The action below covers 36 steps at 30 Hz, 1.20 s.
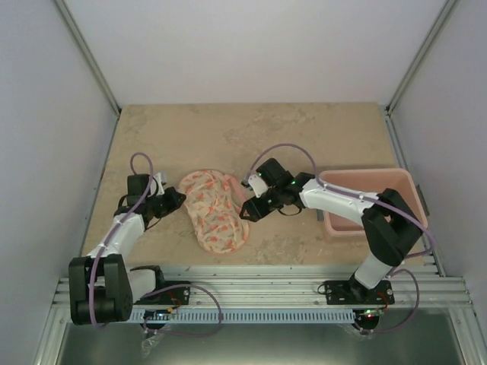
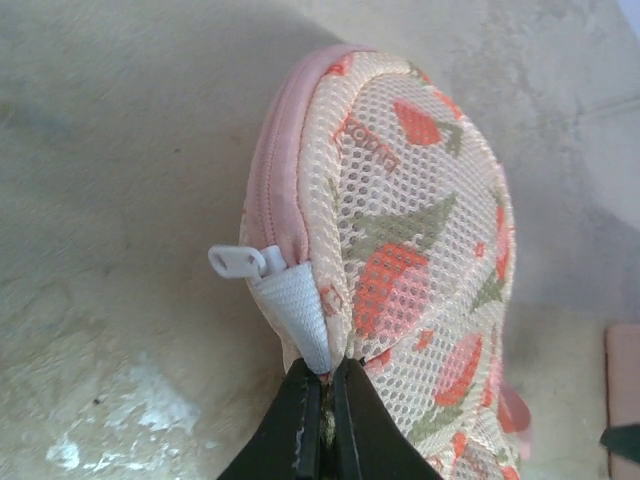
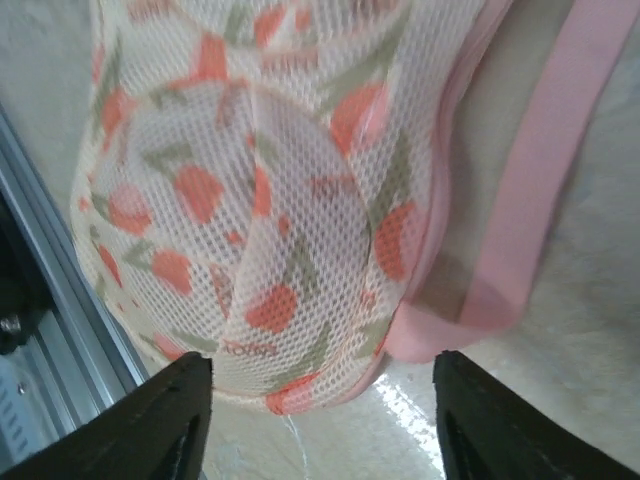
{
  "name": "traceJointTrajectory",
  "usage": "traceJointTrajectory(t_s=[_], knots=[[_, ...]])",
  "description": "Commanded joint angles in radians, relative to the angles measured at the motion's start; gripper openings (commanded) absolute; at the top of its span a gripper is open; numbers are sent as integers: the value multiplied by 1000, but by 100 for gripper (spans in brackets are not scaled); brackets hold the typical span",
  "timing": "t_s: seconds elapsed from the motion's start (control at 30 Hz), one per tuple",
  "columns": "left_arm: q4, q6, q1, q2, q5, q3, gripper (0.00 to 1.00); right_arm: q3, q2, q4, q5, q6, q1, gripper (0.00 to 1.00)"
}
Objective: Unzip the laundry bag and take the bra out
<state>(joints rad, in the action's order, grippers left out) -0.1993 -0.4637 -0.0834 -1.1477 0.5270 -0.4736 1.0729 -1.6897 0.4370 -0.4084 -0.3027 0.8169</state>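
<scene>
The wrist views show it: left fingers [image 2: 298, 425] pinch white tab [image 2: 297, 305] on laundry bag [image 2: 420, 230]; right fingers [image 3: 175, 415] spread wide beside it.

1. The top view is bright and evenly lit from above. The pale walls wash out nearly white, and the arms cast only faint, soft shadows on the table [image 1: 304, 129].
2. In the left wrist view, the mesh of the laundry bag [image 2: 400, 230] is crisp. A broad soft shadow darkens the table at upper left, and a whitish glare patch shows at lower left.
3. The left gripper [image 2: 326, 385] reads near-black, with little surface detail.
4. The right wrist view is the softest. The bag's mesh blurs toward the top, and the pink band [image 3: 540, 200] is smeared.
5. The right gripper [image 3: 322, 365] shows as dark, unfocused silhouettes, with a small glare streak on the table between them.
</scene>
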Motion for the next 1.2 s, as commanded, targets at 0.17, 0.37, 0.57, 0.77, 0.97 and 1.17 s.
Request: traceJointTrajectory(t_s=[0.17,0.37,0.57,0.77,0.97,1.17], knots=[[-217,470,131,43,83,-275,0,160,143,32,-74,178,-75,70],[-528,882,266,59,-7,-585,0,276,238,6,-162,344,-85,73],[-677,1331,317,120,-130,-689,0,255,314,-88,-218,434,-85,76],[-621,1532,337,213,-194,-614,0,197,297,-209,-259,415,-51,76],[-596,1648,340,301,-193,-451,0,142,201,-270,-248,413,11,79],[-624,1638,341,339,-150,-410,0,142,87,-282,-274,416,45,79]])
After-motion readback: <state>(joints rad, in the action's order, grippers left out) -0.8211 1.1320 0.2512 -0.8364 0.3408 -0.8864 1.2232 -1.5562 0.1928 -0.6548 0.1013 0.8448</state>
